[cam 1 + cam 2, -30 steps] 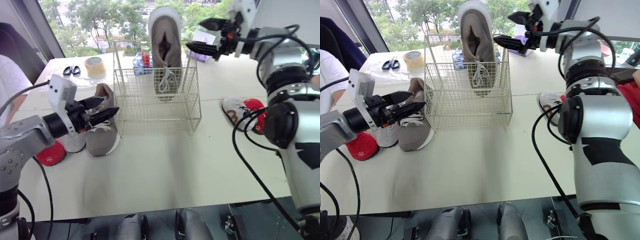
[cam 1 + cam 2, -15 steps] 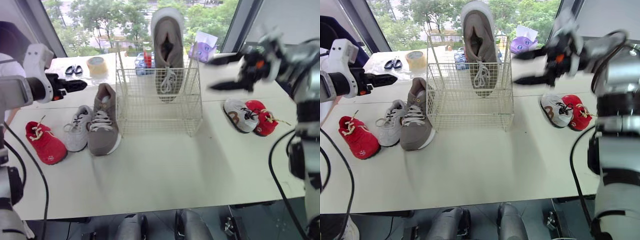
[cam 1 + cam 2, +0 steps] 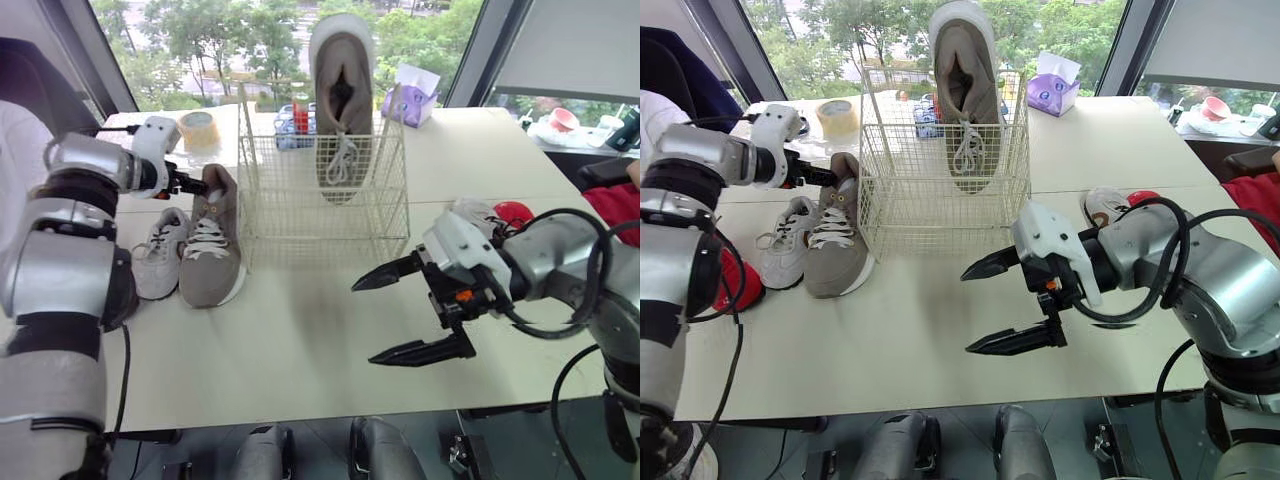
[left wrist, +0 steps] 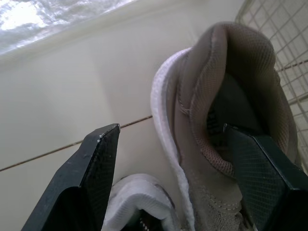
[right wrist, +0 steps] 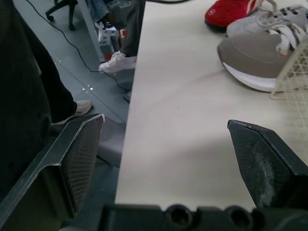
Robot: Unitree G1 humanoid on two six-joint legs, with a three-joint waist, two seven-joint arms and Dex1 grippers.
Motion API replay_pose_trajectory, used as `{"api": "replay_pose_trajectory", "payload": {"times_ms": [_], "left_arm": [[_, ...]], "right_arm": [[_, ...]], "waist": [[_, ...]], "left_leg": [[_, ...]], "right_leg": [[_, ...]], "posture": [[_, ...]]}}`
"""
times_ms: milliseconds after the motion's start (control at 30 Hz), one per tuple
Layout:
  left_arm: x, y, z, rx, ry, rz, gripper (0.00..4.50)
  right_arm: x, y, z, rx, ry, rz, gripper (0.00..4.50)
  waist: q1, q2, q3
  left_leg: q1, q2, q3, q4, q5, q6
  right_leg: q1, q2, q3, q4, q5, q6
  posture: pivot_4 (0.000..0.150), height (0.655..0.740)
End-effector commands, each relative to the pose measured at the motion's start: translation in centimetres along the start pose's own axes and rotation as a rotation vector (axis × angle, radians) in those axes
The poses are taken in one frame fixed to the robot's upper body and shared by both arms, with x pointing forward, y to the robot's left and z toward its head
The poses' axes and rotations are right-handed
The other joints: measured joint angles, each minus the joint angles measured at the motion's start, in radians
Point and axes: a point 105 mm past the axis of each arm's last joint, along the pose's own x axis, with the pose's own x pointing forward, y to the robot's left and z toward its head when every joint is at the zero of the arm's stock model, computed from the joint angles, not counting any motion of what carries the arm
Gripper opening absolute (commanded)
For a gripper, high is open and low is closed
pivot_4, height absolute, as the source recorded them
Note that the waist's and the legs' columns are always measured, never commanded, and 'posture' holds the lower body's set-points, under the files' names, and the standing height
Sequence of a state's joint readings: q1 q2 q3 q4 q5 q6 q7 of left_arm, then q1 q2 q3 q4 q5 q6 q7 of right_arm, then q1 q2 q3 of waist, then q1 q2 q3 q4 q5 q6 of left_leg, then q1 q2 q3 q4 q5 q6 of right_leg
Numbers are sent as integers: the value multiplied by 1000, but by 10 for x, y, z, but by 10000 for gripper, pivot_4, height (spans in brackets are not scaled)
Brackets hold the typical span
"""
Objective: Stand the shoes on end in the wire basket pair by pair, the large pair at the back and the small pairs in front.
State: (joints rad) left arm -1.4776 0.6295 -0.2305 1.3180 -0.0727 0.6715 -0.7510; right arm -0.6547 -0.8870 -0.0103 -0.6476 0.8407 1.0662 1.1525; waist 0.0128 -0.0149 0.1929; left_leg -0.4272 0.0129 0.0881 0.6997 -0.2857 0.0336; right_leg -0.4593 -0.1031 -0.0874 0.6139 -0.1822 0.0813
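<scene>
"Where had the big shoes got to?"

"One big shoe (image 3: 340, 110) stood on end at the back of the basket (image 3: 300, 210), heel up and toe down, leaning on the rear wire. Its mate (image 3: 212, 250) lay flat on the table (image 3: 300, 340), just beside the basket's left wall, toe toward the robot."

"And the left gripper (image 4: 171, 129)?"

"It was at the mate's heel. Its fingers (image 4: 96, 163) were parted, one outside the heel collar with a gap of table showing between, the other over the shoe's mouth. I couldn't tell whether that inner one touched the lining. It wasn't pinching anything."

"The right one?"

"The right gripper (image 3: 364, 322) hung above bare table in front of the basket, toward its right corner. It was spread wide and held nothing."

"And the little shoes?"

"A grey shoe (image 3: 160, 255) lay just beside the mate, on the side away from the basket. A red shoe (image 3: 745, 285) was farther left, half hidden behind the left arm. Over on the right, a second grey shoe (image 3: 470, 212) and a second red shoe (image 3: 512, 210) sat side by side behind the right arm, mostly covered by it."

"Anything else on that table?"

"A roll of tape (image 3: 199, 128) was at the far left, and a purple tissue box (image 3: 413, 95) was beyond the basket's right corner."
</scene>
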Motion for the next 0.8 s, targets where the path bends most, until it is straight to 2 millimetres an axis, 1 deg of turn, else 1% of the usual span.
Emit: {"api": "replay_pose_trajectory", "payload": {"times_ms": [33,100,133,167,200,233,300,333,400,500,567,667,700,733,800], "left_arm": [[9,-1,-9,32,12,10,35553],[19,-4,-20,34,23,14,29973],[23,-5,-24,13,19,21,26483],[26,-6,-26,5,15,24,21813],[28,-7,-27,6,13,25,16152],[29,-8,-27,5,10,27,12207],[31,-9,-26,-5,-4,32,2005],[32,-10,-25,-19,-15,34,468],[31,-10,-21,-50,-38,41,468],[22,-5,-2,-155,-124,61,468],[14,-2,13,-210,-184,61,468],[-9,6,44,-306,-309,61,468],[-13,7,50,-320,-331,61,468],[-22,9,61,-331,-369,58,468],[-48,12,90,-319,-462,52,468]], "right_arm": [[-6,-4,8,-25,-24,-78,44475],[-10,-10,7,-15,-20,-130,45000],[-12,-13,7,-11,-20,-153,45000],[-14,-15,8,-10,-22,-174,45000],[-17,-17,9,-7,-24,-192,45000],[-18,-18,10,-6,-26,-203,45000],[-21,-21,12,-3,-24,-234,45000],[-24,-23,13,0,-13,-261,45000],[-28,-25,12,14,9,-301,45000],[-40,-40,4,15,101,-461,45000],[-45,-45,3,20,111,-516,45000],[-50,-47,3,49,81,-550,45000],[-51,-46,4,55,76,-556,45000],[-52,-47,3,59,75,-561,45000],[-56,-48,3,68,74,-578,45000]], "waist": [[1,0,0],[0,0,0],[1,0,0],[1,0,-1],[1,0,-1],[1,0,-1],[4,0,-1],[4,0,-1],[5,0,-1],[9,-1,-1],[11,-1,-1],[12,-2,-1],[13,-3,0],[14,-4,1],[14,-6,2]], "left_leg": [[0,0,0,0,0,0],[0,0,0,0,0,1],[0,0,0,0,0,1],[0,0,0,0,0,1],[0,0,0,0,0,1],[1,0,0,0,0,1],[1,-1,0,1,0,1],[1,-1,0,1,0,1],[1,-1,0,1,0,1],[1,-1,-1,1,0,1],[1,-1,-1,1,0,1],[0,-1,-1,1,0,1],[0,-1,-1,1,0,1],[-1,-1,-1,1,0,1],[-1,-1,-1,1,0,1]], "right_leg": [[0,0,0,0,0,0],[0,-1,0,0,0,0],[0,-1,0,0,0,0],[0,-1,0,0,0,0],[1,-1,0,1,0,0],[1,-1,0,1,0,0],[1,-1,0,1,0,0],[1,-1,0,1,0,0],[2,-2,0,1,0,0],[2,-2,0,1,0,0],[2,-2,0,1,0,0],[1,-2,0,1,0,0],[0,-1,0,1,0,0],[0,-1,0,1,0,0],[0,-1,-1,1,0,0]], "posture": [[1500,7400],[1500,7400],[1500,7400],[1500,7400],[1500,7400],[1500,7400],[1500,7400],[1500,7400],[1500,7400],[1500,7400],[1500,7400],[1500,7400],[1500,7400],[1500,7400],[1500,7400]]}}
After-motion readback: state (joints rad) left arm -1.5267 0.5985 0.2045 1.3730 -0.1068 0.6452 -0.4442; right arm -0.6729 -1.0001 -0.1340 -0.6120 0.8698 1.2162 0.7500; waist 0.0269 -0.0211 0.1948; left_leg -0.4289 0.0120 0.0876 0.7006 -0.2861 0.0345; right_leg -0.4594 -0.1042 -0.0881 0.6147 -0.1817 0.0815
